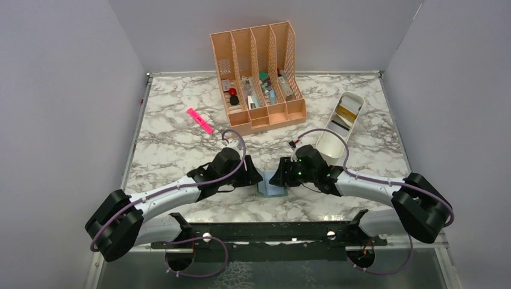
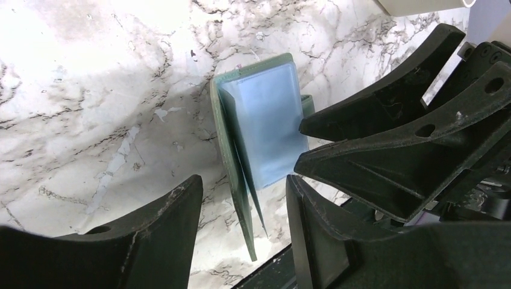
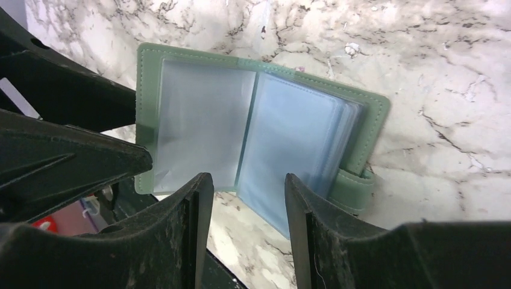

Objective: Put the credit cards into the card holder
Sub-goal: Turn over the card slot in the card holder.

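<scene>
The grey-green card holder (image 1: pixel 271 189) lies open on the marble near the front edge, between both grippers. In the right wrist view it (image 3: pixel 199 129) shows clear and blue-grey pockets and a snap tab (image 3: pixel 352 191). In the left wrist view its left cover (image 2: pixel 232 156) stands edge-on. My left gripper (image 1: pixel 253 179) (image 2: pixel 244 183) is open, its fingers either side of that cover's near edge. My right gripper (image 1: pixel 282 176) (image 3: pixel 248 180) is open at the holder's near edge. A gold card (image 1: pixel 346 111) and a dark card (image 1: pixel 338 124) lie in the white tray (image 1: pixel 331 146).
A peach slotted organizer (image 1: pixel 259 72) with small items stands at the back centre. A pink highlighter (image 1: pixel 199 120) lies to its left. The white tray is behind my right gripper. Grey walls enclose the table on three sides.
</scene>
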Robot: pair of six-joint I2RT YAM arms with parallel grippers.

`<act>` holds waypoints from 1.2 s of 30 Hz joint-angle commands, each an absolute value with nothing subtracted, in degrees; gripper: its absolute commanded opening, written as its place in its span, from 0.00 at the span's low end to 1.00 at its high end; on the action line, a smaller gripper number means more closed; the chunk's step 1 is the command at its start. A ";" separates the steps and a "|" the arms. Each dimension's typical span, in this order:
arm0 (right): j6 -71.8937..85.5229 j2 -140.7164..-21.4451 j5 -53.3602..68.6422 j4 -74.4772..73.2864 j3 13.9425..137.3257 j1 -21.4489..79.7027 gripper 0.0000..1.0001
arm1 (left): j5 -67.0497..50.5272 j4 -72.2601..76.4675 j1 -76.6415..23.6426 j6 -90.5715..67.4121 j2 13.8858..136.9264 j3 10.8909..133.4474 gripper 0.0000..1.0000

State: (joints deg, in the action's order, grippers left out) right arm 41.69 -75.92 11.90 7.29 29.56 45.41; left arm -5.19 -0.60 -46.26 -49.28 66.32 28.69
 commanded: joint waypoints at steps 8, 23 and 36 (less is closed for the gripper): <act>38.58 -75.56 4.90 0.80 31.71 45.79 0.53 | -4.91 0.14 -46.66 -49.49 67.22 29.05 0.48; 39.17 -78.82 11.80 9.75 30.32 45.78 0.52 | -4.32 0.98 -46.62 -48.89 68.29 27.95 0.11; 42.96 -79.42 21.14 20.12 28.21 45.79 0.52 | -4.64 1.04 -46.62 -49.21 68.64 27.55 0.21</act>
